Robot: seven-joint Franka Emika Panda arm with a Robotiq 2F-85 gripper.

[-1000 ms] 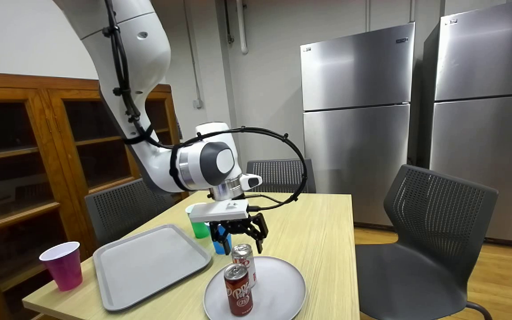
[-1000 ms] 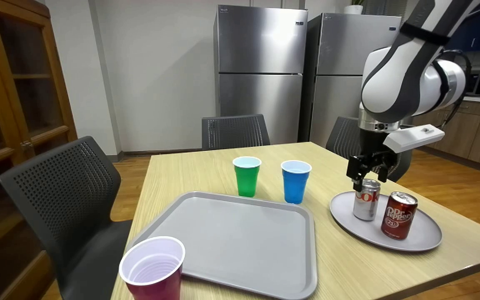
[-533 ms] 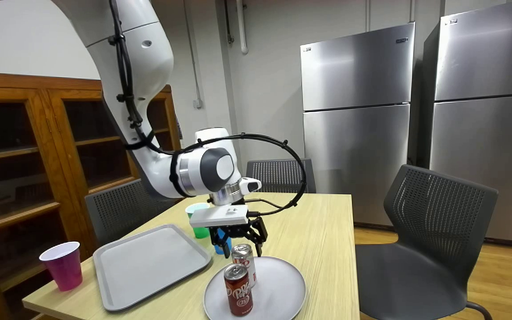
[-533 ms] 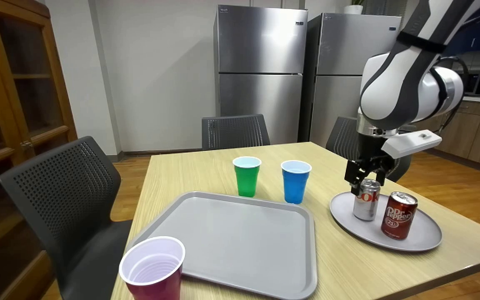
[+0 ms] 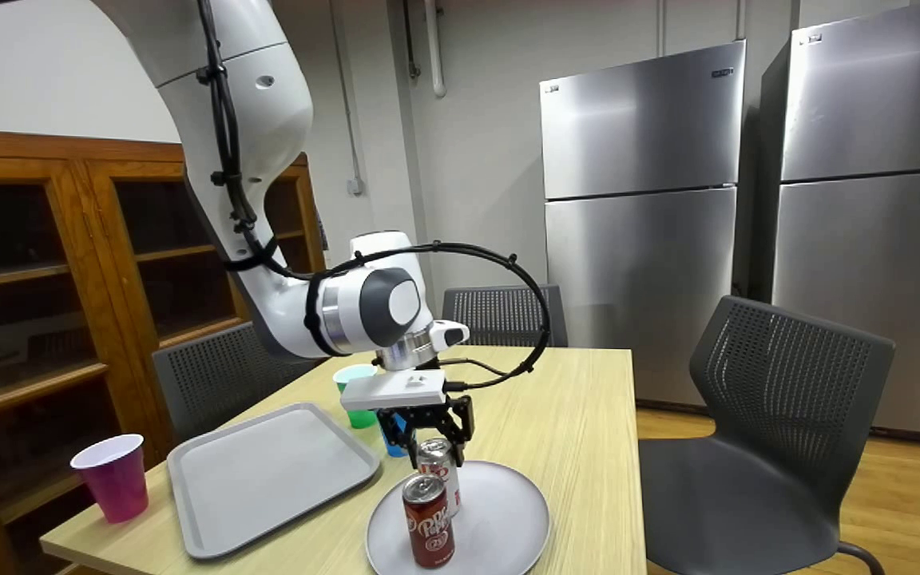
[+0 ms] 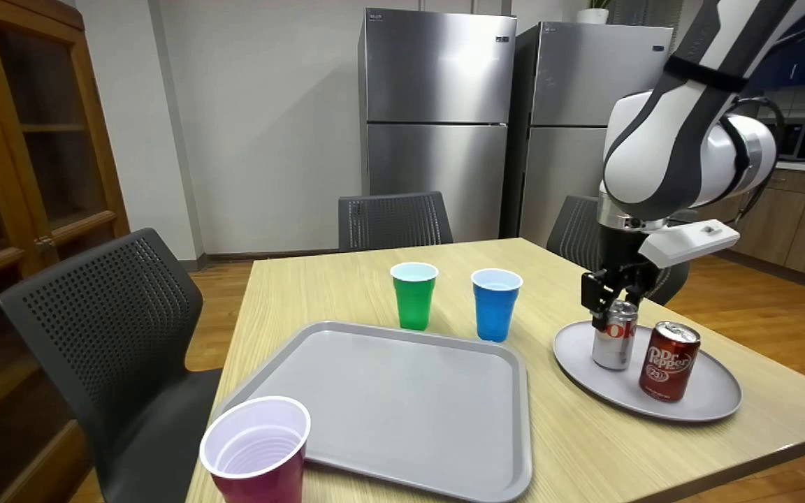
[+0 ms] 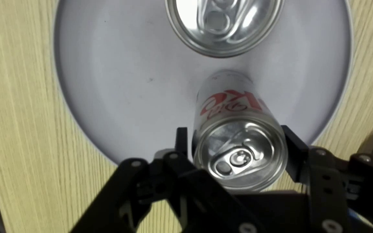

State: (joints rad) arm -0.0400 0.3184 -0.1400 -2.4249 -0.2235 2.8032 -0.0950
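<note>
A silver Diet Coke can (image 5: 450,481) stands upright on a round grey plate (image 5: 508,519). It also shows in an exterior view (image 6: 613,347) and in the wrist view (image 7: 228,100). My gripper (image 5: 437,458) points down with its two black fingers around the top of this can. In the wrist view the gripper (image 7: 236,142) shows a small gap between the left finger and the can; the right finger is against or very near the can's side. A dark red Dr Pepper can (image 6: 669,361) stands upright beside it on the plate, outside the fingers.
A grey rectangular tray (image 6: 409,405) lies on the wooden table (image 5: 572,415) beside the plate. A green cup (image 6: 414,300) and a blue cup (image 6: 495,307) stand behind the tray. A purple cup (image 5: 114,483) stands at the tray's other side. Dark chairs (image 5: 779,415) surround the table.
My gripper has come down slightly over the Diet Coke can, and its fingers have drawn closer together around the can's top. The cans, plate, tray and cups have not moved.
</note>
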